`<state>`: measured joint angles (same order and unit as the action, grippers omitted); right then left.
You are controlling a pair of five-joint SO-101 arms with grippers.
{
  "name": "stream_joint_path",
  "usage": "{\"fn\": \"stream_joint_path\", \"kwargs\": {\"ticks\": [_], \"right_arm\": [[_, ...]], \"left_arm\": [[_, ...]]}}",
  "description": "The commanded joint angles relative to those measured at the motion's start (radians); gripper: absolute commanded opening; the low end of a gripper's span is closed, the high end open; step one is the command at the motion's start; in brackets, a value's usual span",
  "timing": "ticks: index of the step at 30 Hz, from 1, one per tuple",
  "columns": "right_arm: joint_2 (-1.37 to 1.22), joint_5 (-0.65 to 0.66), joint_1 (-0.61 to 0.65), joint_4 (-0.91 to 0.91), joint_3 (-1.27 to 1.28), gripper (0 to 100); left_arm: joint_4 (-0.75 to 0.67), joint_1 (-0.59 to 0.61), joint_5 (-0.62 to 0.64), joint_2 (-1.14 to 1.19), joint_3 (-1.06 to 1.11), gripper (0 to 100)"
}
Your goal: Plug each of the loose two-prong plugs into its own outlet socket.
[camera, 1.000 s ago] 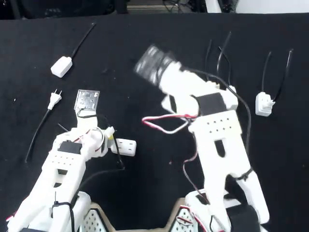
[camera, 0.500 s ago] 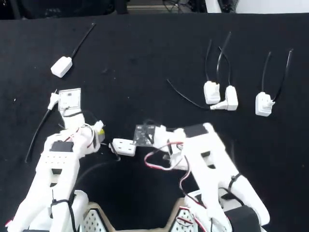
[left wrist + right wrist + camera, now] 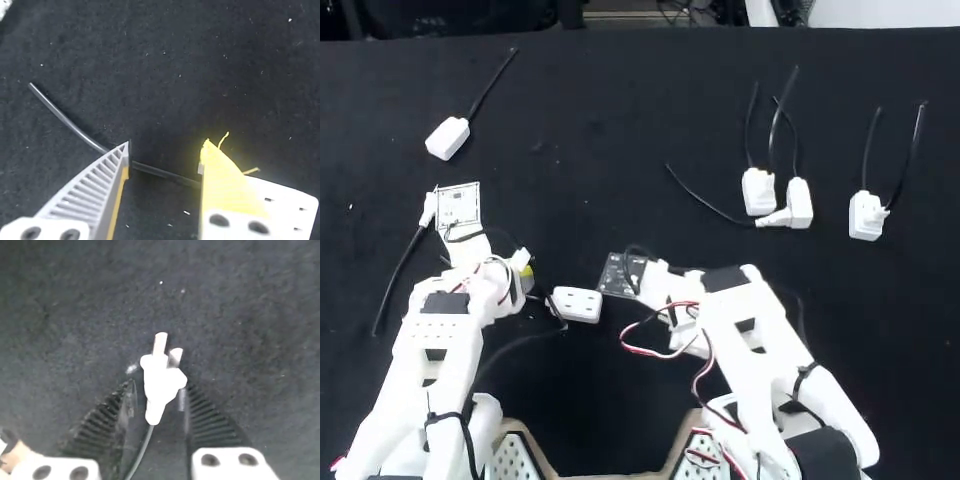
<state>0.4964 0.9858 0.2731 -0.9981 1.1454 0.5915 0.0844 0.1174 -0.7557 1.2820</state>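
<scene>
A loose white two-prong plug (image 3: 428,209) lies at the left of the black table, its black cord (image 3: 75,125) trailing toward the front. My left gripper (image 3: 456,206) hovers to the right of that plug, nearer the front. In the left wrist view it (image 3: 165,145) is open, a black cord running across from one finger to the other. My right gripper (image 3: 620,275) sits low near the front centre. It (image 3: 159,384) is closing on another white plug (image 3: 161,377), prongs pointing away and cord running back between the fingers. A white outlet socket (image 3: 447,138) lies at the far left.
Three more white outlet pieces (image 3: 758,190), (image 3: 798,204), (image 3: 865,215) with black cords lie at the right rear. A loose black cord (image 3: 705,200) runs left of them. A white block with holes (image 3: 577,305) shows between the two arms.
My right arm has swung from the far middle of the table back to the front centre. My left gripper has shifted left, over the cord by the white block with holes.
</scene>
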Motion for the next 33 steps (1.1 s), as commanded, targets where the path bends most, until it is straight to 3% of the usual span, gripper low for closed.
{"fn": "stream_joint_path", "kwargs": {"ticks": [1, 5, 10, 14, 19, 33], "right_arm": [[0.031, -0.011, 0.014, -0.008, -0.018, 2.4], [0.033, -0.077, 0.009, -0.012, -0.067, 1.0], [0.004, -0.379, 0.015, -0.015, -0.128, 1.5], [-0.051, -0.37, 0.026, -0.017, -0.114, 1.8], [-0.093, -0.367, 0.104, -0.017, -0.085, 11.6], [0.038, -0.367, 0.106, -0.031, -0.074, 1.5]], "left_arm": [[-0.011, 0.004, 0.006, -0.005, -0.021, 22], [-0.011, 0.004, 0.006, -0.005, -0.021, 22], [-0.011, 0.004, 0.006, -0.005, -0.021, 22], [-0.011, 0.004, 0.006, -0.005, -0.022, 22], [-0.011, 0.007, 0.006, -0.005, -0.022, 22], [-0.009, 0.008, 0.003, -0.005, -0.021, 22]]}}
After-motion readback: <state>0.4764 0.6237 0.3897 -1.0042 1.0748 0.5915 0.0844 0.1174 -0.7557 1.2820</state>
